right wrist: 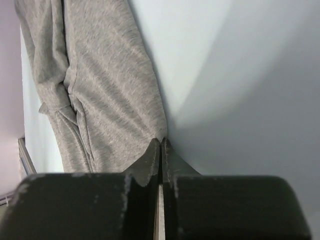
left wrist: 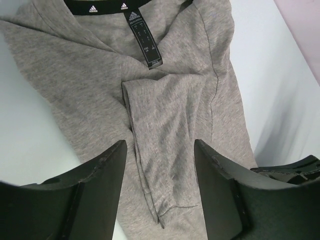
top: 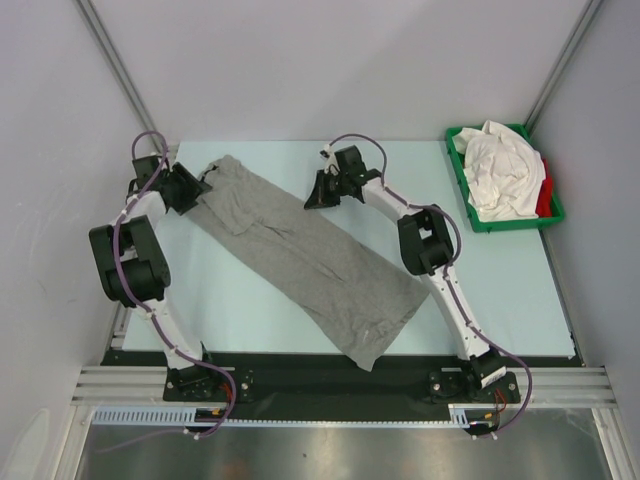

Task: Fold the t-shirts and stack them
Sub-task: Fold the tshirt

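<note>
A heather grey t-shirt (top: 300,250), folded into a long strip, lies diagonally across the table. Its dark neck label (left wrist: 142,40) shows in the left wrist view. My left gripper (top: 195,190) is open and hovers over the shirt's collar end; cloth (left wrist: 165,100) lies between the spread fingers (left wrist: 160,145). My right gripper (top: 315,197) is shut at the strip's far edge, its tips (right wrist: 161,141) pinching the hem of the grey cloth (right wrist: 100,90). White t-shirts (top: 500,165) and a red one (top: 545,195) are heaped at the far right.
The heap sits in a green plastic tray (top: 505,226) at the far right corner. Grey walls with metal posts close off the back and sides. A black rail holding the arm bases runs along the near edge.
</note>
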